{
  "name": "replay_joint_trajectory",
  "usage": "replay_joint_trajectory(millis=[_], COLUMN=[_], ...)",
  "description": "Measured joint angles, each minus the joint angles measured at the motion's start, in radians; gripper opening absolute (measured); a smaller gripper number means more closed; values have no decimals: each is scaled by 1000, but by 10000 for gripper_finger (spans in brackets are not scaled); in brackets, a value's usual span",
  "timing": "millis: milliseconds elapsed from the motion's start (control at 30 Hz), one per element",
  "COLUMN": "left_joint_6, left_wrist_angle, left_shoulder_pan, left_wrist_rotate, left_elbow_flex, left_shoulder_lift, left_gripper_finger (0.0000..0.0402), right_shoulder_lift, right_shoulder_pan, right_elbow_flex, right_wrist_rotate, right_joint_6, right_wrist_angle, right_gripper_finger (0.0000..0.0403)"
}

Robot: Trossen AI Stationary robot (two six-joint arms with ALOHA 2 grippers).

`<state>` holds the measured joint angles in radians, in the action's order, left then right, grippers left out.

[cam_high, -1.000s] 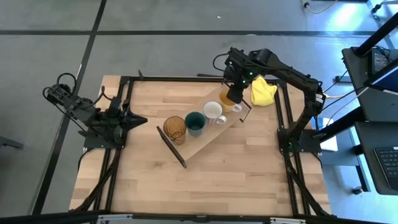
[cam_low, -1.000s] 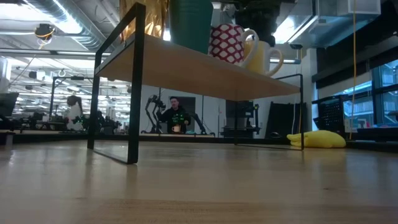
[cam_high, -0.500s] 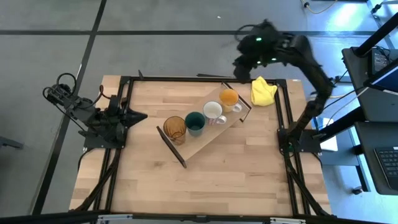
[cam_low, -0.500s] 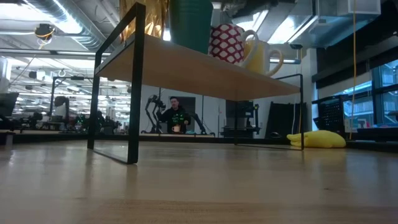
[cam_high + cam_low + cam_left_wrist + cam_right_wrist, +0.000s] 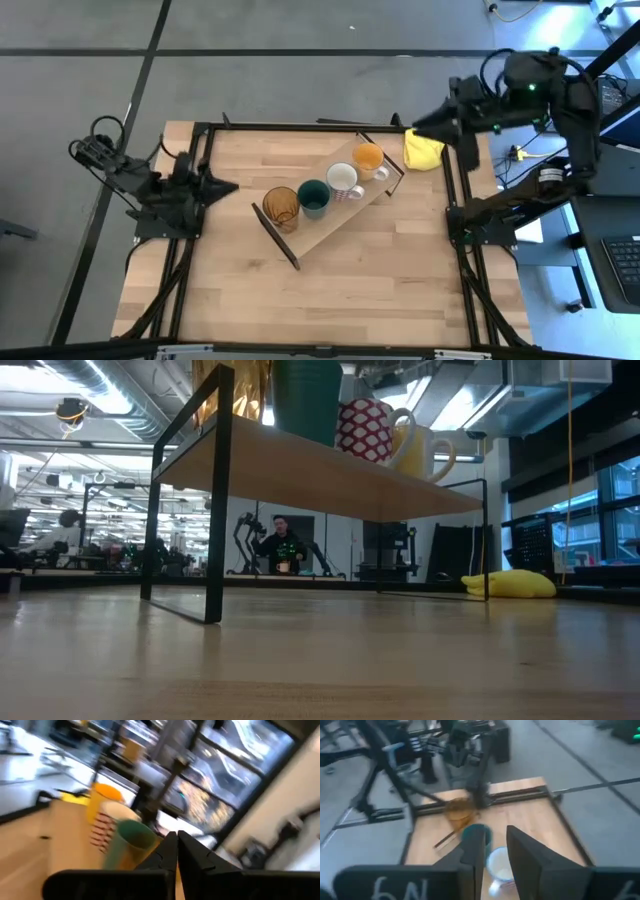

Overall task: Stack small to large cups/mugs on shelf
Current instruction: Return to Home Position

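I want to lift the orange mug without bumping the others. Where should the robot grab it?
Probably its rim, from straight above: one of the right arm's fingers inside, one outside, on the side away from the white mug. The orange mug stands upright and open-topped at the end of the shelf, with that neighbour close beside it, so coming in sideways looks crowded.

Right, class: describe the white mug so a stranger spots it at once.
Find the long wooden shelf slanting across the table. In the row on it, the white mug stands between the teal cup and the orange mug. Only it carries a red pattern.
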<state>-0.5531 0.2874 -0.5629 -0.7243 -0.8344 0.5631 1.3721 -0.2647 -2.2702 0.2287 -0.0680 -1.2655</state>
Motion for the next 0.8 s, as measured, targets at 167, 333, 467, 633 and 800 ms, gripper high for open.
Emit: replay_joint_trajectory(millis=[167,333,467,633,800], left_joint_6=[24,301,340,434,542], left_wrist_angle=[-41,-210,-208,-234,-234], left_shoulder_pan=[0,-1,-1,-1,0], left_wrist_rotate=[113,203,298,374,515], left_elbow_flex=[1,0,55,191,261], left_shoulder_lift=[45,55,-49,-282,-521], left_gripper_finger=[14,12,6,1,1], right_shoulder_lift=[-32,-71,-174,-430,-680], right_shoulder_pan=[175,287,238,99,-19], right_elbow_flex=[94,377,671,963,1178], right_wrist_rotate=[0,239,264,291,279], right_joint_6=[-16,102,63,51,-6], right_wrist_angle=[67,349,434,668,822], right_gripper_finger=[83,83,83,83,83])
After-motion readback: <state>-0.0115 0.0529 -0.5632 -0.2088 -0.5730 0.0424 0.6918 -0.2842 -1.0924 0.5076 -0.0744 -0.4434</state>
